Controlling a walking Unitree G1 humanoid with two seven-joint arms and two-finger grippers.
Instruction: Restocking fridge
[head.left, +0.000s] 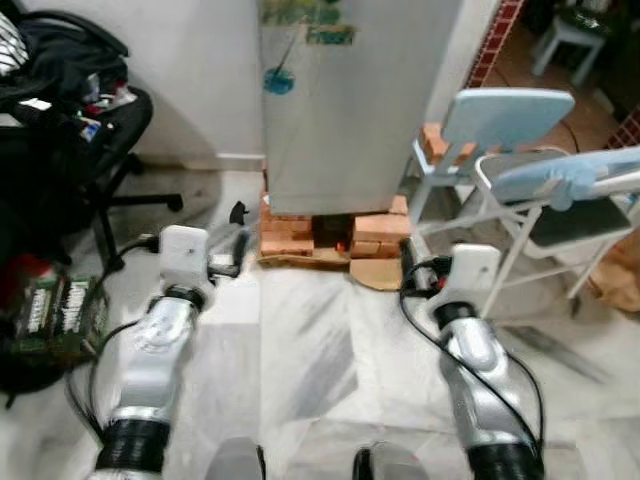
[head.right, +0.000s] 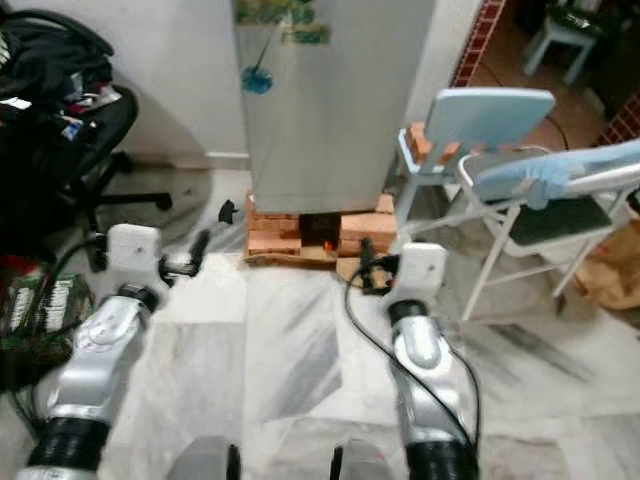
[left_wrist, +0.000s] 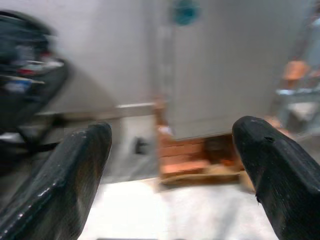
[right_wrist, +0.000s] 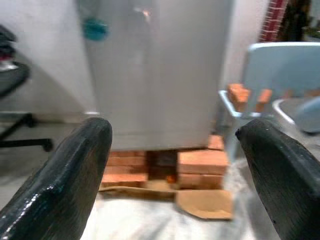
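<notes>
The tall grey metal fridge (head.left: 350, 100) stands straight ahead of us against the pale wall, its door closed, with a round teal sticker (head.left: 279, 80) on the front. It rests on a stack of orange bricks (head.left: 335, 232) with a scrap of brown cardboard (head.left: 377, 272) poking out onto the white marble floor (head.left: 300, 350).

Our left gripper (left_wrist: 170, 175) is raised before us and aimed at the fridge's lower left corner; its fingers are spread wide with nothing between them. Our right gripper (right_wrist: 172, 180) is likewise raised, splayed and empty, looking at the bricks and the foot of the door.

To the right of the fridge stand two pale blue folding chairs (head.left: 520, 160), the nearer one just beside our right arm. To the left is a black office chair (head.left: 90, 120) piled with dark bags, and a green carton (head.left: 55, 310) lies on the floor near our left arm.

We judge we are in the approach, with nothing in hand to stock yet and the door not yet opened. The risks we see: the gap between the chairs is tight, so a swing of the right arm could catch the folding chair; the cardboard could slip underfoot; and a hard pull on the door might rock the fridge on its loose bricks.
</notes>
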